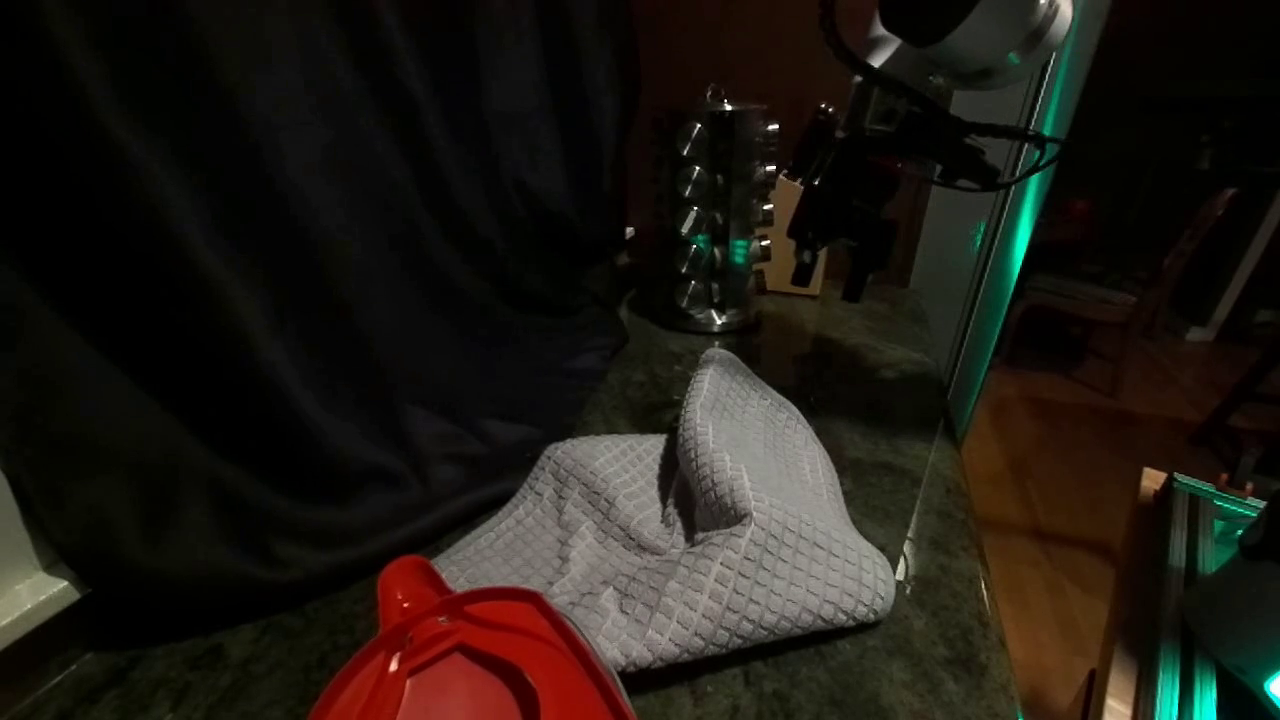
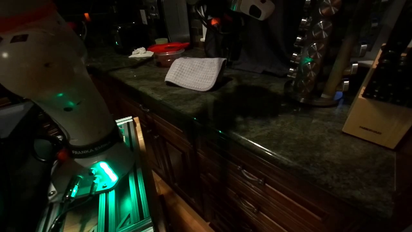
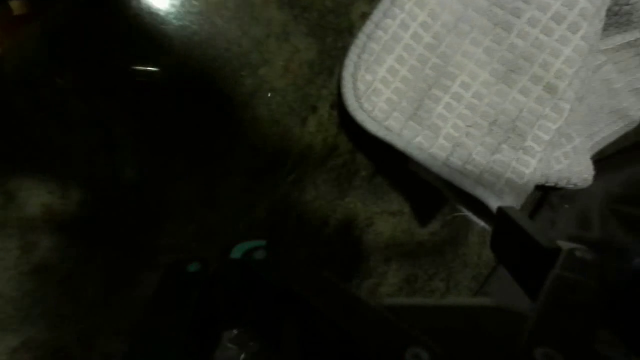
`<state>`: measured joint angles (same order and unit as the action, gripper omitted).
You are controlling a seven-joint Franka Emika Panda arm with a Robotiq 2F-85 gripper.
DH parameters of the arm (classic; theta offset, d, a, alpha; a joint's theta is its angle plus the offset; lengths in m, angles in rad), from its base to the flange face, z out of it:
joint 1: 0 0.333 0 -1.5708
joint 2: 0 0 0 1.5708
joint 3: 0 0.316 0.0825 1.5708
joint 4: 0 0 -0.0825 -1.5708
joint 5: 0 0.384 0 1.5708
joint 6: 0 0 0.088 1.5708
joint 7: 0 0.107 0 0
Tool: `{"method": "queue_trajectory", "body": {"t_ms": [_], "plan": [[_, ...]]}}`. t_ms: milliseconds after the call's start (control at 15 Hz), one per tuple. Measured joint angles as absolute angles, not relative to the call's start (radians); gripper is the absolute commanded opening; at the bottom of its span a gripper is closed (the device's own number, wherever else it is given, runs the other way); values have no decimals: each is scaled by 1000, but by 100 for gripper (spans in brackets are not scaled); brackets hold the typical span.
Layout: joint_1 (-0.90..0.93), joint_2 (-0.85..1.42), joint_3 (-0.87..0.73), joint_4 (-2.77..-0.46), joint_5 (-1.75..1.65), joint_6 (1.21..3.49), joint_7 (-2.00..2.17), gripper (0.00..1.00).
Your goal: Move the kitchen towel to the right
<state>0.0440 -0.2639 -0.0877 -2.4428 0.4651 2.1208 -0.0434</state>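
Note:
The kitchen towel is a grey-white waffle cloth. In an exterior view the towel (image 1: 720, 560) lies crumpled on the dark counter, with one fold standing up. It also shows in an exterior view (image 2: 196, 74) and at the upper right of the wrist view (image 3: 465, 90). My gripper (image 1: 828, 280) hangs above the counter, beyond the towel and apart from it. Its two dark fingers are spread with nothing visible between them. In the wrist view one finger shows near the towel's lower corner; the other is lost in darkness.
A red-lidded container (image 1: 480, 660) touches or nearly touches the towel. A metal spice rack (image 1: 715, 220) and a wooden knife block (image 2: 376, 119) stand farther along the counter. A dark curtain (image 1: 330, 250) hangs along the back. The counter's front edge (image 2: 251, 143) drops to drawers.

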Motion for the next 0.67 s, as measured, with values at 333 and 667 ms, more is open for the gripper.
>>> {"method": "queue_trajectory", "body": {"t_ms": [333,667], "plan": [[68,-154,-53,-2365,592,2121,-91,95],[72,-92,1,-2351,645,2177,-126,79]]}}
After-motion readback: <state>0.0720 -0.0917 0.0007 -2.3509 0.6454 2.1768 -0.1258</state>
